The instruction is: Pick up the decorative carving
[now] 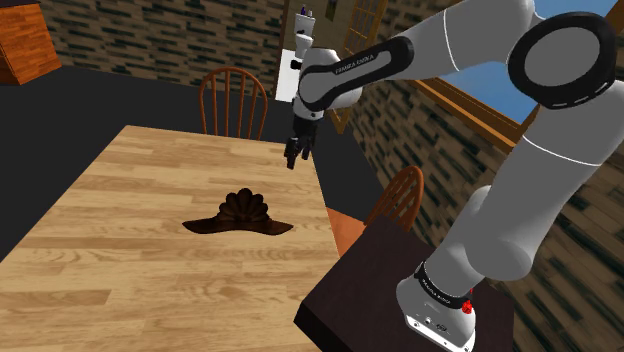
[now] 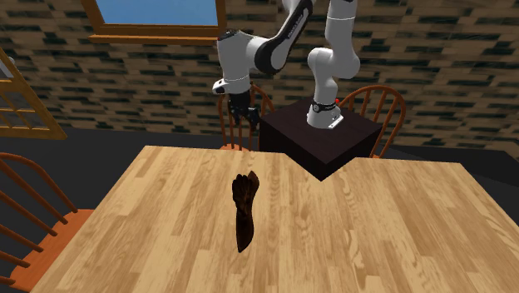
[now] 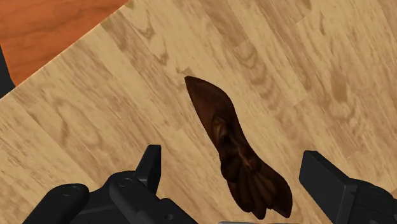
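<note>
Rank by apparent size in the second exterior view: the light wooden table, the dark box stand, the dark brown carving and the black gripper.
1. light wooden table
2. dark box stand
3. dark brown carving
4. black gripper, farther off, so unsure against the carving

1 carving is lying on 1 table | 3 chairs are standing near its edges | 1 stand is sitting alongside

Open tabletop rings carving | chairs beside its edges | stand at mid-edge
</note>
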Motion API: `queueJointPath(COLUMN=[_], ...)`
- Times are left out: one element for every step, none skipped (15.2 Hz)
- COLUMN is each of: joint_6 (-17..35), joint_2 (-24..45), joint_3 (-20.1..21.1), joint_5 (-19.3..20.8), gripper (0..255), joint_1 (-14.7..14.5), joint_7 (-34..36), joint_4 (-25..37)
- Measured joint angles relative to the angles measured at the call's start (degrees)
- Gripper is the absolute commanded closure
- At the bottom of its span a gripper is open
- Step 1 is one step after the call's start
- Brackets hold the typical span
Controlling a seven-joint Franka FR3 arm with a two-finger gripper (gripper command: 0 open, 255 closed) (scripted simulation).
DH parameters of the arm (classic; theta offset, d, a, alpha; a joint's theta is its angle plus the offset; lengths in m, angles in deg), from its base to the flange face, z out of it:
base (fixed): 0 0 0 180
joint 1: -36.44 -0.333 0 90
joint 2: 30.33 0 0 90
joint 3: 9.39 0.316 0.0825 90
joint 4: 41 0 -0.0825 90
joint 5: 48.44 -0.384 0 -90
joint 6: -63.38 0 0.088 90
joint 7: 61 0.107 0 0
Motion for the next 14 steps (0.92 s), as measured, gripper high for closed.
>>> queueJointPath(joint_6=[0.4,1.2,1.6,2.6,3.1,3.5,4.3,4.4,4.4,4.5,4.7,4.7,4.8,4.7], joint_2=[2.5,4.1,6.8,8.8,11.0,13.2,15.0,17.3,19.2,21.6,23.6,25.7,27.9,29.6], joint_3=[0.3,0.6,0.8,1.3,1.7,2.0,2.3,2.7,3.1,3.5,3.9,4.3,4.7,5.0], joint_5=[-0.6,-1.0,-1.5,-2.0,-2.4,-2.8,-3.1,-3.4,-3.6,-3.8,-3.9,-4.0,-4.1,-4.1], gripper=[0,0,0,0,0,0,0,0,0,0,0,0,0,0], joint_1=[-0.2,-0.3,-0.2,-0.5,-0.6,-0.5,-0.5,-0.5,-0.6,-0.6,-0.6,-0.7,-0.7,-0.7], joint_7=[-0.8,-1.5,-2.6,-3.0,-3.6,-4.6,-5.4,-6.0,-6.5,-7.1,-7.7,-8.1,-8.6,-9.0], joint_4=[1.8,2.2,4.2,4.9,6.4,7.7,8.5,10.5,12.0,14.1,15.6,17.4,19.3,20.8])
